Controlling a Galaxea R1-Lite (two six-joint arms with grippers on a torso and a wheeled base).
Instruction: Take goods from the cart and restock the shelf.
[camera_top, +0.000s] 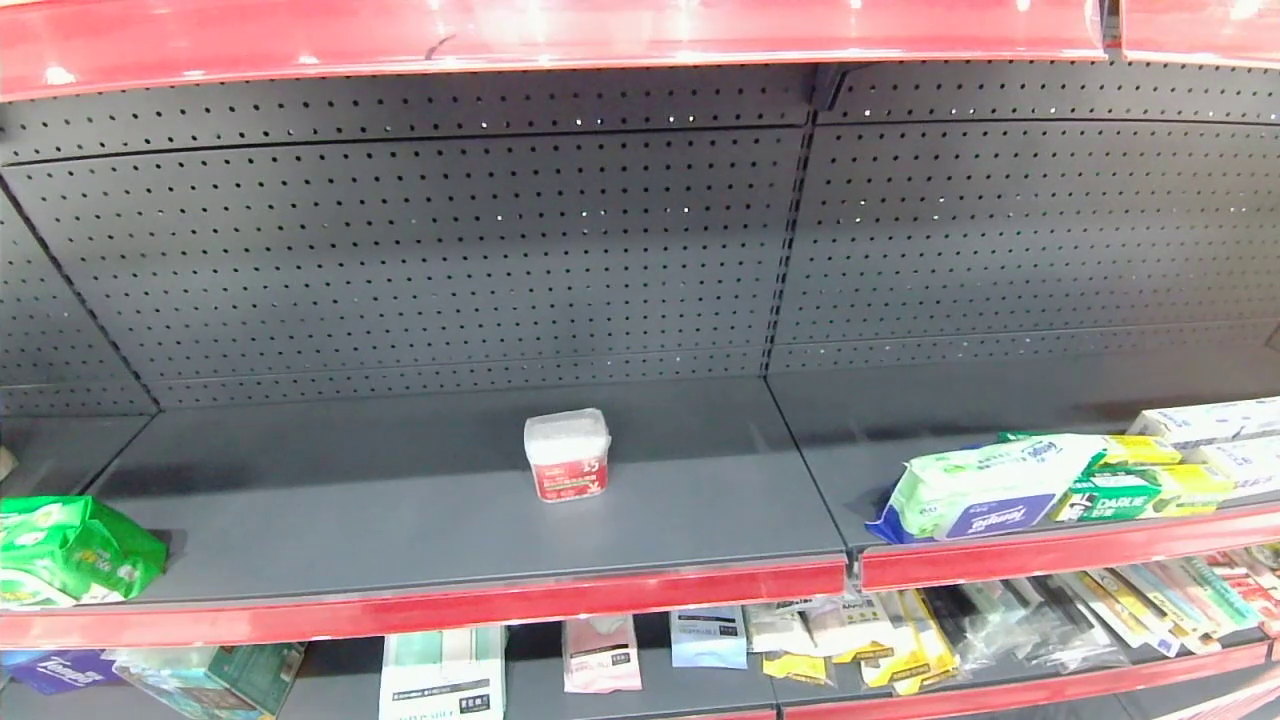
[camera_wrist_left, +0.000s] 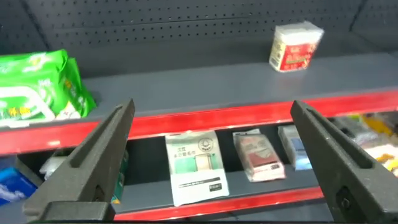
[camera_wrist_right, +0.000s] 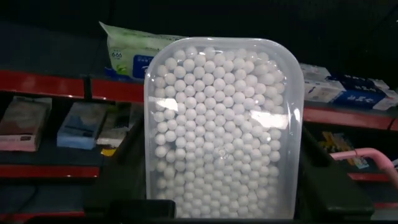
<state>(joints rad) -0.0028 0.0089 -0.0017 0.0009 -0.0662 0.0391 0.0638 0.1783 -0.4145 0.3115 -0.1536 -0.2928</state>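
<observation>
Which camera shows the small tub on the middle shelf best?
Head view: the small tub stands central, upright on the shelf. Left wrist view has it off-centre, beyond the open left pincer. Right wrist view faces a second tub.

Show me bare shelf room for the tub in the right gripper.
For the held tub: widest between the green packs and the shelved tub; also between that tub and the wipes pack, and along the pegboard. Crowded at the right end, around the toothpaste boxes.

green pack (camera_top: 70, 550) cut by left edge | boxes (camera_top: 1210, 420) cut by right edge | tub (camera_wrist_right: 224, 124) hides shelf (camera_wrist_right: 50, 84) behind
</observation>
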